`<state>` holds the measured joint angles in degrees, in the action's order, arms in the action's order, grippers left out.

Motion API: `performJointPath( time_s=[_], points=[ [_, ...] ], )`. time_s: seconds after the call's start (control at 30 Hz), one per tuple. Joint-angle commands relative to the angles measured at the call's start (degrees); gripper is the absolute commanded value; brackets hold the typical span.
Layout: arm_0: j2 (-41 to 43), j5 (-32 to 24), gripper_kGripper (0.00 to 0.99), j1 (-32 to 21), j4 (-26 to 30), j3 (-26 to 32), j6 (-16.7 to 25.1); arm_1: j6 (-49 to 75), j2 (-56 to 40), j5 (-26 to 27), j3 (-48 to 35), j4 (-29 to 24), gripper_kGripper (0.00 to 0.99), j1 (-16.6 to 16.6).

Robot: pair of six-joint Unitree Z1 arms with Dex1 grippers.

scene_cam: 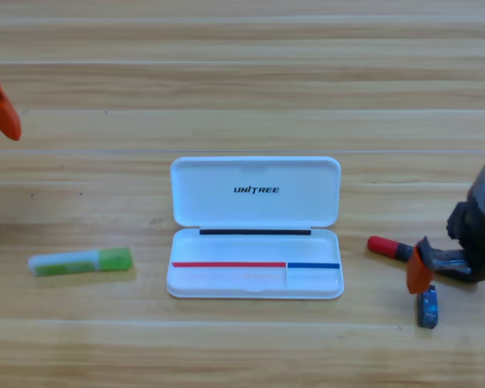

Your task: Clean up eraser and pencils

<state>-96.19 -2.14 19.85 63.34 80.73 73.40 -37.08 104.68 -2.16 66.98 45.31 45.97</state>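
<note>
On your wooden table [242,81] the white hinged plastic case [255,227] lies open in the middle, lid folded back toward the top edge with the dark "UNITREE" lettering on it, tray toward the bottom. To the left of the case, well apart from it, the bright green pen-like stick with a whitish translucent end [81,261] lies flat and nearly level, its pale end pointing left, nothing touching it. On the right side, the right gripper [427,265] has its black body and an orange jaw down at the black stick with the red cap [388,247]; you can see the red cap sticking out to the left of the jaw, while the rest of the stick is hidden behind the gripper, and the jaws are open, not closed on it. Just below that jaw, the small dark blue-black rectangular eraser [428,307] rests on the table. The left gripper [2,111] is moving at the left edge, mostly cut off.
</note>
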Motion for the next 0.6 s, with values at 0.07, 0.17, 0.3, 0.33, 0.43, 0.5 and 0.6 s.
performJointPath(
  time_s=[0.07, 0.17, 0.3, 0.33, 0.43, 0.5, 0.6],
  points=[
    [-5.3, -0.5, 0.985, -2.6, -0.4, 0.3, 0.6, -2.2, 6.3, 3.2, 1.8, -1.0, 0.907, 1.2],
    [-7.2, -0.5, 0.976, -2.1, -1.1, 0.3, 0.3, -2.9, 8.0, 3.3, 2.0, -1.5, 0.905, 0.8],
    [-8.7, 0.3, 0.976, 0.3, -2.4, 0.2, -3.0, -3.6, 9.7, 3.6, 2.1, -2.1, 0.854, 0.4],
    [-9.0, 0.6, 0.976, 1.0, -2.6, 0.3, -4.1, -3.9, 9.9, 3.6, 2.0, -2.3, 0.854, 0.2],
    [-9.8, 0.6, 0.974, 3.3, -2.8, 0.7, -7.8, -4.3, 10.5, 3.7, 1.8, -2.6, 0.819, -0.2],
    [-10.7, 0.6, 0.974, 4.9, -3.0, 0.9, -11.7, -4.3, 10.9, 4.0, 1.7, -2.8, 0.816, -0.4],
    [-11.6, 0.2, 0.965, 6.4, -3.4, 0.2, -15.0, -4.4, 11.6, 4.4, 1.1, -3.3, 0.813, -1.0]
  ],
)
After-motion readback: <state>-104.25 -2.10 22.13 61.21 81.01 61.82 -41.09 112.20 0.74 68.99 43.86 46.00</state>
